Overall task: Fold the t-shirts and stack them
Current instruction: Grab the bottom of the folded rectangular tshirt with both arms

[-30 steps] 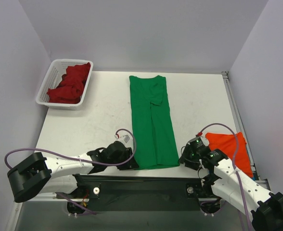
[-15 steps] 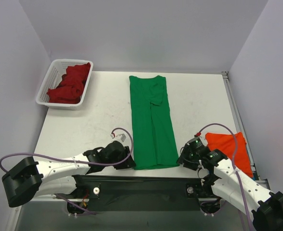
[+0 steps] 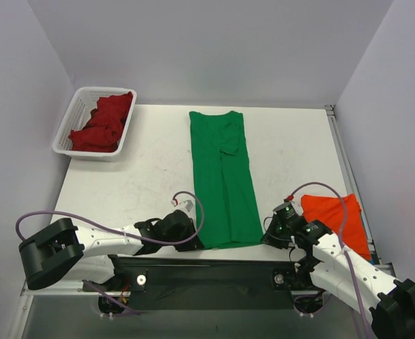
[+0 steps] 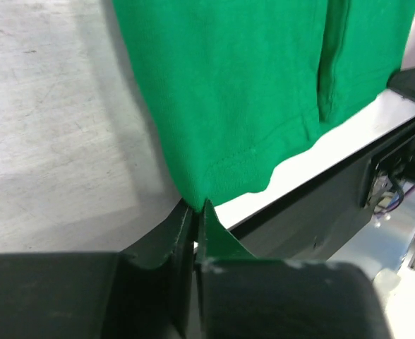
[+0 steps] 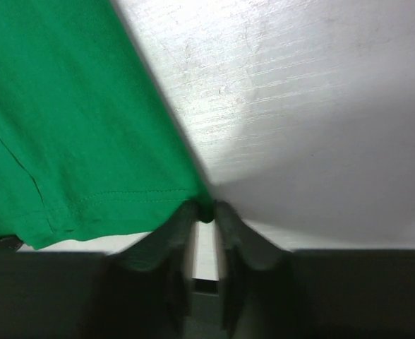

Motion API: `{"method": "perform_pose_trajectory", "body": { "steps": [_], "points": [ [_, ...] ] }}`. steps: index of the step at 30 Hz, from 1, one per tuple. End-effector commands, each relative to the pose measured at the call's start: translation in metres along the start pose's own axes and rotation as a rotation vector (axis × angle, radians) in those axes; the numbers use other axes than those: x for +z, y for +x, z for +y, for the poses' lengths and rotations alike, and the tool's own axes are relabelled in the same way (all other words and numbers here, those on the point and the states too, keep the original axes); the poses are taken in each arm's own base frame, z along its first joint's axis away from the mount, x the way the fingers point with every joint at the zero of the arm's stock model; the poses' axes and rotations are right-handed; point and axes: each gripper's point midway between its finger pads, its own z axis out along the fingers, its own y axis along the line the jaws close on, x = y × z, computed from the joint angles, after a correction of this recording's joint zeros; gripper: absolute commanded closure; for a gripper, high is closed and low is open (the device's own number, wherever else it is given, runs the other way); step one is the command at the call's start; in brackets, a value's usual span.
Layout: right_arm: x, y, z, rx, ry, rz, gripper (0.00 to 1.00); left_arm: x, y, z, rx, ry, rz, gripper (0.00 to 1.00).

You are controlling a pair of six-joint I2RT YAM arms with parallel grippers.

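Green cloth fills the middle of the top view: the green t-shirt (image 3: 224,176) lies on the pale counter (image 3: 137,183) as a long narrow strip, sides folded in, collar at the far end and hem at the near edge. The left claw (image 3: 194,242) sits at the hem's near left corner and the right claw (image 3: 266,237) at its near right corner. Far left on the counter stands a white slotted basket (image 3: 65,145) with a dark red t-shirt (image 3: 105,120) bunched inside it. At the near right an orange t-shirt (image 3: 334,220) lies folded, partly under the right arm. Any neck label is too small to make out from here.

In the left wrist view the left claw (image 4: 195,212) is pinched together on the corner of the green t-shirt (image 4: 250,92), and a tongue of green cloth lies across one finger. A stitched hem line runs along the shirt's edge, which reaches the counter's near edge.

In the right wrist view the right claw (image 5: 206,210) is likewise closed, nipping the very corner of the green t-shirt (image 5: 73,127) just at its stitched hem. Bare scratched counter (image 5: 299,106) spreads to the right.
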Motion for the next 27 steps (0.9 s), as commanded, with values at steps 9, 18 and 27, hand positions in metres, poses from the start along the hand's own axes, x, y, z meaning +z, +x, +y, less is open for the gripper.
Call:
{"method": "perform_pose_trajectory", "body": {
  "steps": [9,18,27],
  "points": [
    [-0.012,0.021,0.012,-0.047,-0.049,0.034,1.0,-0.021,0.004,0.0,0.031,-0.018,0.02,1.0],
    [-0.034,0.04,0.037,-0.178,-0.083,-0.043,1.0,-0.055,0.02,0.006,0.032,0.038,0.04,1.0],
    [-0.048,-0.013,0.073,-0.257,0.005,-0.168,1.0,-0.056,-0.024,-0.024,0.043,0.069,-0.035,1.0]
  ]
}}
